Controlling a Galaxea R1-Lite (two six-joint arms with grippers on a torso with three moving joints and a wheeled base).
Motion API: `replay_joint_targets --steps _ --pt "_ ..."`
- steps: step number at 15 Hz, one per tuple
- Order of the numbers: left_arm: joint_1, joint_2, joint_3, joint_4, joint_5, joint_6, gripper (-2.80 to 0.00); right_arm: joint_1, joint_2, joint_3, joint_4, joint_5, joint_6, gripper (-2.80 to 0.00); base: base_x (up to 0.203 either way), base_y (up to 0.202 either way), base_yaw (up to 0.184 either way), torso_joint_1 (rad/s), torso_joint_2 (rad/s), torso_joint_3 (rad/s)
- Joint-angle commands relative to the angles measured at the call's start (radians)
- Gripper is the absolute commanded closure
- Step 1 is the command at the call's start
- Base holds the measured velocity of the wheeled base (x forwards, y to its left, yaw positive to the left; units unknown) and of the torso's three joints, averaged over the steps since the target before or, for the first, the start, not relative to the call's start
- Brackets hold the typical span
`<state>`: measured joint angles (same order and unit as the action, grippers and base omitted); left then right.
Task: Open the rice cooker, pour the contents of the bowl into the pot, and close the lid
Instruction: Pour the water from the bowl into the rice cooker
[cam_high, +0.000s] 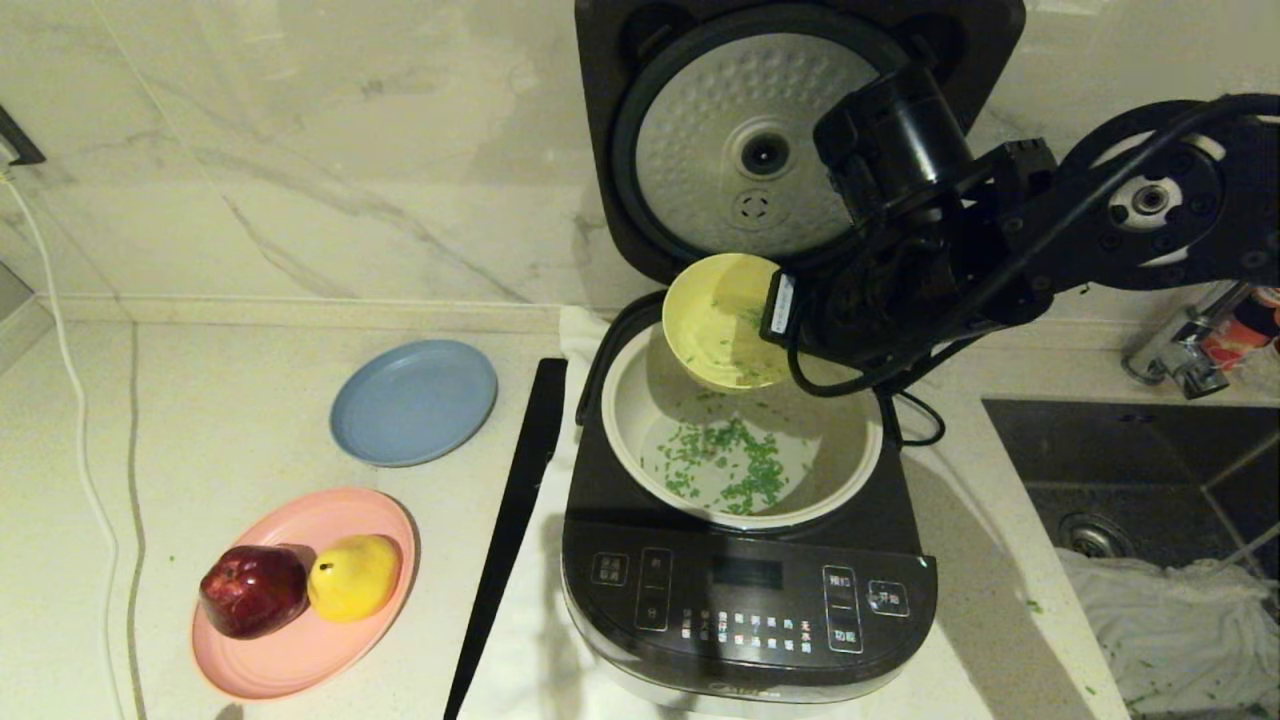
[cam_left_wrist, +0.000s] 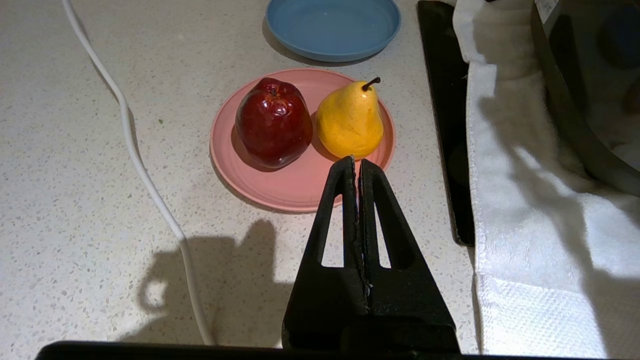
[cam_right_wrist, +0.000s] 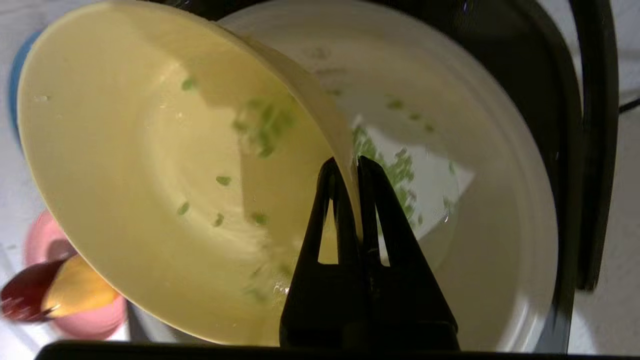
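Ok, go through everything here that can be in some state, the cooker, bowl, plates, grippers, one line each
Lid: open, standing upright.
Pot: seated in the rice cooker, green bits on its bottom.
Bowl: tipped over the pot, nearly emptied.
Right gripper: shut on the bowl's rim.
Left gripper: shut, empty, above the counter.
Blue plate: empty.
Pink plate: holding an apple and a pear.

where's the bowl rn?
In the head view the bowl is tipped on its side above the far rim of the pot, in front of the raised lid. The right end effector is shut on its rim.
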<state>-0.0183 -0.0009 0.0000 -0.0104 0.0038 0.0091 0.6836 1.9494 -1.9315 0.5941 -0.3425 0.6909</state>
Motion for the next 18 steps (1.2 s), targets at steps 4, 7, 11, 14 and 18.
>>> replay_joint_targets --steps 4,7,11,14,18 --pt "0.000 -0.001 0.003 0.000 0.001 0.000 0.00 0.000 0.032 0.003 -0.052 -0.166 -0.034 0.00 0.000 0.000 0.000 0.000 0.00 0.000" --pt "0.000 -0.001 0.003 0.000 0.001 0.000 0.00 0.002 0.043 0.005 -0.079 -0.188 -0.056 0.00 0.000 0.000 0.000 0.000 0.00 0.000" --pt "0.000 -0.001 0.003 0.000 0.001 0.000 0.00 0.002 0.072 0.012 -0.123 -0.211 -0.084 0.00 0.000 0.000 0.000 0.000 0.00 0.000" --pt "0.000 -0.001 0.004 0.000 0.001 0.000 0.00 0.002 0.098 0.020 -0.201 -0.252 -0.123 0.00 0.000 0.000 0.000 0.000 0.00 0.000" --pt "0.000 -0.001 0.004 0.000 0.001 0.000 0.00 0.010 0.103 0.052 -0.272 -0.325 -0.206 0.00 0.000 0.000 0.000 0.000 0.00 0.000"
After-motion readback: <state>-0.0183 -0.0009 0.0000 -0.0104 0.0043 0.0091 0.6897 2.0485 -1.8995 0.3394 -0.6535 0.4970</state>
